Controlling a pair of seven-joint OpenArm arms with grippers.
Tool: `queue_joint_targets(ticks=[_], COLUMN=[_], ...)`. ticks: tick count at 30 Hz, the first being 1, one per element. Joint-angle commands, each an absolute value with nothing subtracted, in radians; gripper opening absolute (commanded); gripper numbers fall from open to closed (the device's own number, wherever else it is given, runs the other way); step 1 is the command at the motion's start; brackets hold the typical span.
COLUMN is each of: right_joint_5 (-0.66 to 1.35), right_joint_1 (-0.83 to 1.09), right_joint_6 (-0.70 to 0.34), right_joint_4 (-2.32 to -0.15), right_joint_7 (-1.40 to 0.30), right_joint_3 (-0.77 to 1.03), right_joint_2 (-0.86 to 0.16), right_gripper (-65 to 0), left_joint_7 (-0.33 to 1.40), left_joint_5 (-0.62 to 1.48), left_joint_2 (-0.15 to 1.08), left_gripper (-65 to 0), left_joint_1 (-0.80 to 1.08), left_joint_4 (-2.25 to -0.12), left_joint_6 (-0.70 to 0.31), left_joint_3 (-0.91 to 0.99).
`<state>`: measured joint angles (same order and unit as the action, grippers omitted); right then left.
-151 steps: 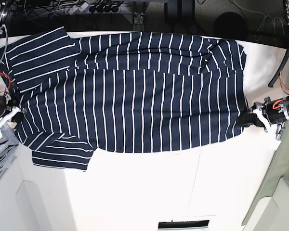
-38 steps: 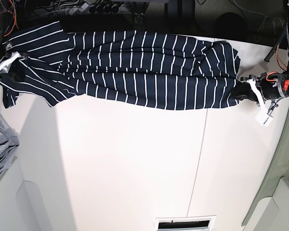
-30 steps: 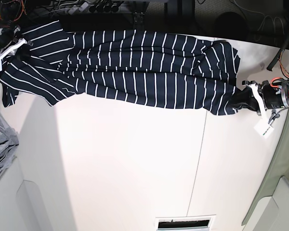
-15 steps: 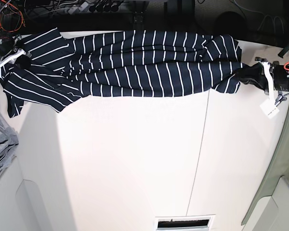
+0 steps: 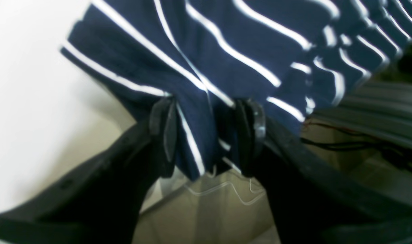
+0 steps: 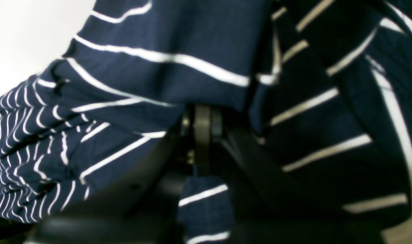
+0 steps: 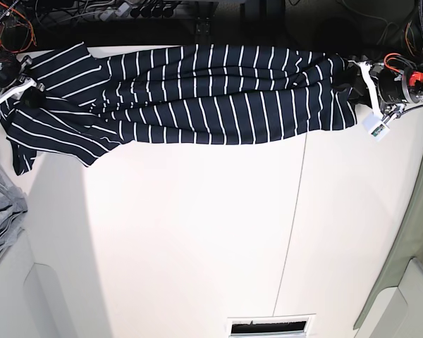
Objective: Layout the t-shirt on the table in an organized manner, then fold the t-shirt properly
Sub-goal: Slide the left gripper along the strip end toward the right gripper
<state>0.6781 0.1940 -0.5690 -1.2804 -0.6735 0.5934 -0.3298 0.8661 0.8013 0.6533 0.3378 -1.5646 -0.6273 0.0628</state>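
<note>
The dark navy t-shirt [image 7: 197,98] with thin white stripes lies bunched in a long band along the far edge of the white table [image 7: 197,232]. My left gripper [image 7: 357,79] is at the band's right end, part open at the t-shirt's hem; the left wrist view shows fabric [image 5: 206,84] between the pads [image 5: 163,135]. My right gripper [image 7: 25,90] is at the left end, shut on the t-shirt near a sleeve; in the right wrist view cloth [image 6: 165,78] drapes over the closed fingers [image 6: 202,135].
A plain grey cloth [image 7: 1,208] lies at the table's left edge. Cables and a dark gap [image 7: 148,14] run behind the far edge. A thin seam [image 7: 290,232] crosses the tabletop. A grey-green surface [image 7: 409,239] borders the right side.
Both grippers have carried the front edge of the t-shirt toward the far edge, folding it from a flat spread into a narrow band. In the last half second the left gripper moved farther back.
</note>
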Motion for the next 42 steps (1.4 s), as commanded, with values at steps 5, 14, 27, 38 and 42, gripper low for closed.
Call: queue_joint_targets(ticks=[5, 14, 27, 38, 42], right_joint_5=[0.699, 0.697, 0.699, 0.701, 0.701], right_joint_1=[0.189, 0.189, 0.189, 0.189, 0.189], right_joint_6=[-0.572, -0.572, -0.572, -0.572, -0.572], right_joint_4=[-1.292, -1.292, -1.292, -1.292, -1.292], right_joint_7=[-0.664, -0.677, -0.685, -0.686, -0.689], right_joint_3=[0.599, 0.599, 0.599, 0.599, 0.599], right_joint_2=[-0.346, -0.346, -0.346, -0.346, -0.346], right_gripper=[-65.0, -65.0, -65.0, -65.0, -65.0], left_joint_7=[0.847, 0.849, 0.823, 0.807, 0.842], left_joint_5=[0.768, 0.768, 0.754, 0.762, 0.78], left_joint_2=[0.609, 0.541, 0.463, 0.351, 0.305], left_gripper=[-34.6, -32.6, -29.0, -25.9, -25.9], left_joint_1=[0.33, 0.334, 0.385, 0.385, 0.385], left_joint_4=[-1.573, -1.572, -1.499, -1.455, -1.455], left_joint_6=[-0.57, -0.564, -0.561, -0.619, -0.678], left_joint_3=[0.075, 0.263, 0.314, 0.328, 0.327])
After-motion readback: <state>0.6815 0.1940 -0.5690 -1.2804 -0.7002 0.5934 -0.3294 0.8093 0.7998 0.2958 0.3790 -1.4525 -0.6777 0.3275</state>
